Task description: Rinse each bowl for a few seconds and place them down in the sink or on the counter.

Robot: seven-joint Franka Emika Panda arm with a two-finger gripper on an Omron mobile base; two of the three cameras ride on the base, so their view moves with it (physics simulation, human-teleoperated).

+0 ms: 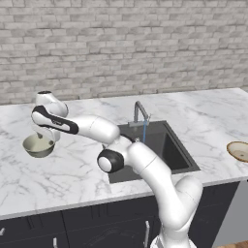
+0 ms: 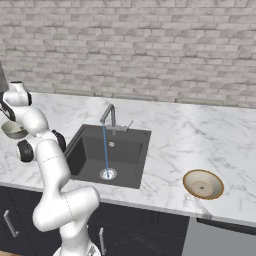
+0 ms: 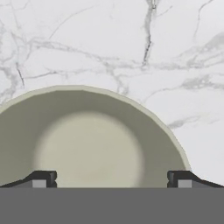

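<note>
Directly over the empty greenish-cream bowl (image 3: 87, 144) the gripper (image 3: 111, 178) hangs, fingers spread wide, gripping nothing.

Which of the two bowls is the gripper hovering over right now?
The deep greenish-cream bowl left of the sink, directly under the open gripper. The shallow tan bowl sits far off on the sink's other side.

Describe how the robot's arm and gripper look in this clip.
The arm is made of glossy white, rounded segments joined by dark, nearly black round joints, with a black band along the link nearest the hand. No loose cables are visible, but a small printed logo shows on the black band. The gripper ends in two small dark fingertips with pale grey pads.
</note>
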